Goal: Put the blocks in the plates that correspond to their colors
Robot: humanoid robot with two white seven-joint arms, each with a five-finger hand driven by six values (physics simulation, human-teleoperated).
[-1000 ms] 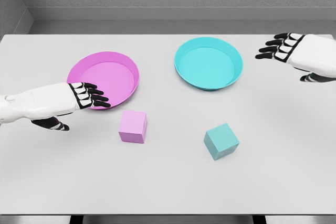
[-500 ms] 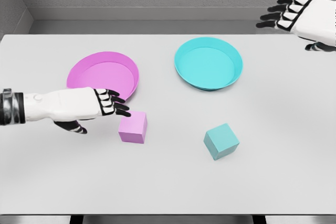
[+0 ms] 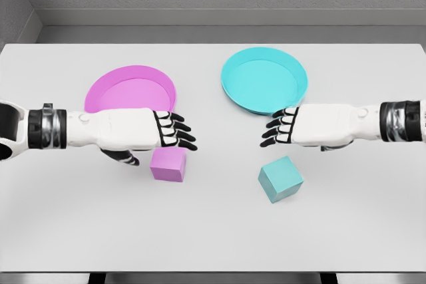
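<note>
The pink block (image 3: 168, 165) sits left of centre in the frame, directly below the pink plate (image 3: 106, 84) and apart from it; the cyan block (image 3: 280, 179) sits right of centre, rotated slightly, below the cyan plate (image 3: 299, 74). Each block lies on the white table (image 3: 213, 237) nearest its matching plate, so each arm probably serves its own side. The left hand (image 3: 143, 132) hovers over the pink block's upper edge, fingers extended and relaxed, thumb hanging below, holding nothing; this posture suits a top-down grasp. The right hand (image 3: 299, 126) reaches in from the right edge, above and just right of the cyan block, fingers likewise extended and empty, overlapping the cyan plate's lower rim. Both blocks are plain matte cubes with sharp edges; both plates are shallow and round.
</note>
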